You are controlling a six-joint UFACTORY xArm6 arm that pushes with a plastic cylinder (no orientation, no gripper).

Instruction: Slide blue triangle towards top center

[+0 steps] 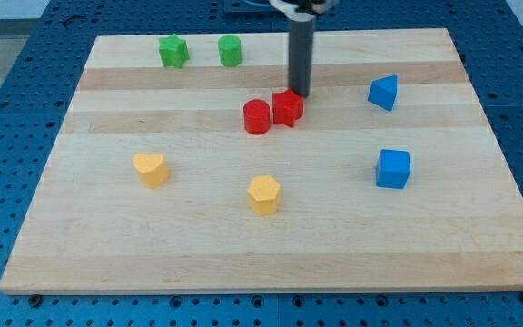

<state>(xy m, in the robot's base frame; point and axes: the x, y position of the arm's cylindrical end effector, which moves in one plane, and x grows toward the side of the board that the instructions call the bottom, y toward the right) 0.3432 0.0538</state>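
Note:
The blue triangle (383, 92) lies on the wooden board (152, 236) at the upper right. My tip (298, 94) is down near the top centre, left of the blue triangle by some way and apart from it. The tip stands just behind the red star-shaped block (288, 108), touching or nearly touching its top edge. A red cylinder (257, 116) sits against that red block's left side.
A blue cube (393, 169) lies below the blue triangle at the right. A green star-like block (172, 51) and a green cylinder (231, 50) sit at the top left. A yellow heart (151, 169) and a yellow hexagon (264, 194) lie in the lower half.

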